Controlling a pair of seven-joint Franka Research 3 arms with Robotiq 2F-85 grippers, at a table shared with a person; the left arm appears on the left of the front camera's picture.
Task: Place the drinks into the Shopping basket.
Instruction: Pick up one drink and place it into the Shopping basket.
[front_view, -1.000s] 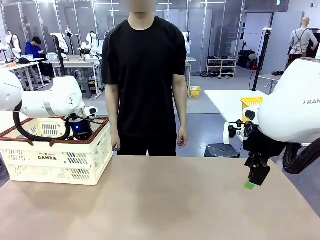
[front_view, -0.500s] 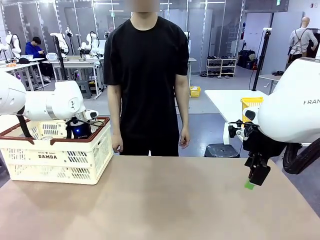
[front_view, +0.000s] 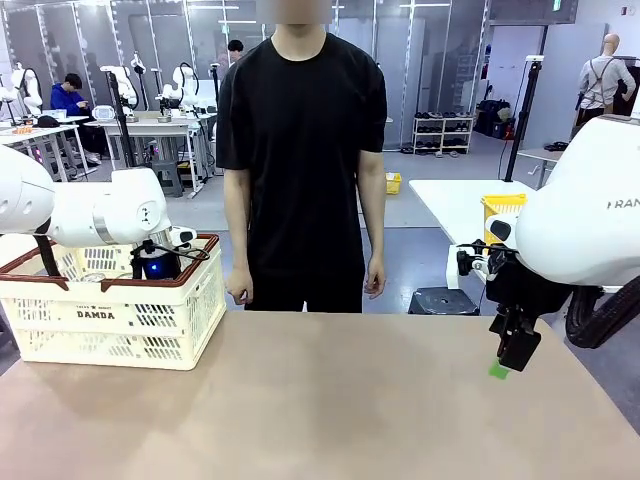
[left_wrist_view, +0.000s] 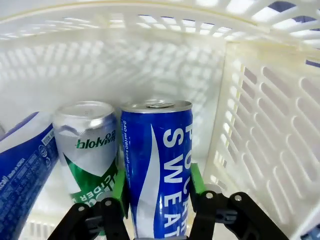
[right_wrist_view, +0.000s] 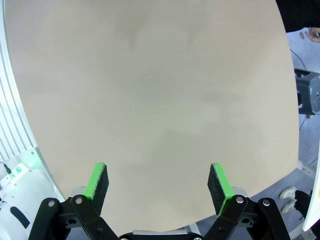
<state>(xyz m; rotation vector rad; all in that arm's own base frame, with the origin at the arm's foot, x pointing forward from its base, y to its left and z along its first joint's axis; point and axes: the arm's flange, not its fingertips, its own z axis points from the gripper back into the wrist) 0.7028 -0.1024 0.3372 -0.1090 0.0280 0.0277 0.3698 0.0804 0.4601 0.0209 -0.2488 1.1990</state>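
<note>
My left gripper (left_wrist_view: 159, 187) reaches down inside the cream Shopping basket (front_view: 110, 325). Its green pads (left_wrist_view: 196, 181) lie against both sides of an upright blue and white drink can (left_wrist_view: 157, 170). This can stands close to the basket's slotted wall (left_wrist_view: 265, 125). A silver and green can (left_wrist_view: 90, 150) stands right beside it, and a further blue can (left_wrist_view: 22, 160) leans at the left edge. In the front view the left wrist (front_view: 155, 262) sits just above the brown rim. My right gripper (front_view: 505, 365) hangs open over the table's right side, its pads (right_wrist_view: 97, 180) wide apart with nothing between them.
A person (front_view: 300, 150) stands at the far side of the tan table (front_view: 320, 410), arms hanging down. The basket occupies the table's left end. Behind at the right, a bright yellow basket (front_view: 503, 208) sits on a white table.
The left arm has sunk a little lower into the basket. The person has shifted slightly to the right. The right arm has not moved.
</note>
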